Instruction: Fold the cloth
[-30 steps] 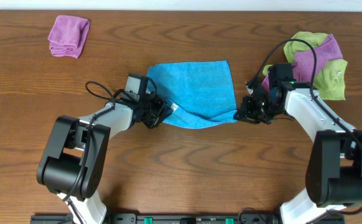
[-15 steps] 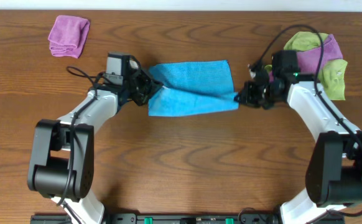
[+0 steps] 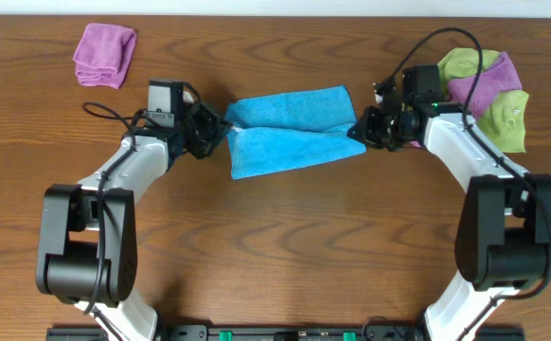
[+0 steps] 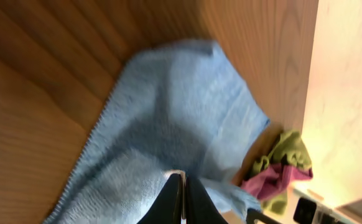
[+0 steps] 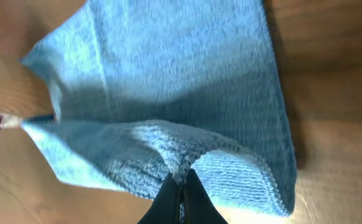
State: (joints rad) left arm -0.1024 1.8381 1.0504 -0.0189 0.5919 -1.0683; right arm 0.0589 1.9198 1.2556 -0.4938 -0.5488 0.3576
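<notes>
Sky-blue cloth half-folded, left gripper, right gripper pinching edges

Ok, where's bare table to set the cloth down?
Widest bare table is on the near side of the cloth, between the left arm and right arm. Another patch: between the folded purple cloth and the left arm. Crowded: far right, green-and-purple pile beside the right arm.

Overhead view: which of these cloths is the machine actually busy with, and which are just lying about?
Part of the job:
- blue cloth, half folded over
- left end effector, shut on its left corner
- right end effector, shut on its right corner

Just lying about:
- folded purple cloth, far left
- heap of lime-green and purple cloths, far right
</notes>
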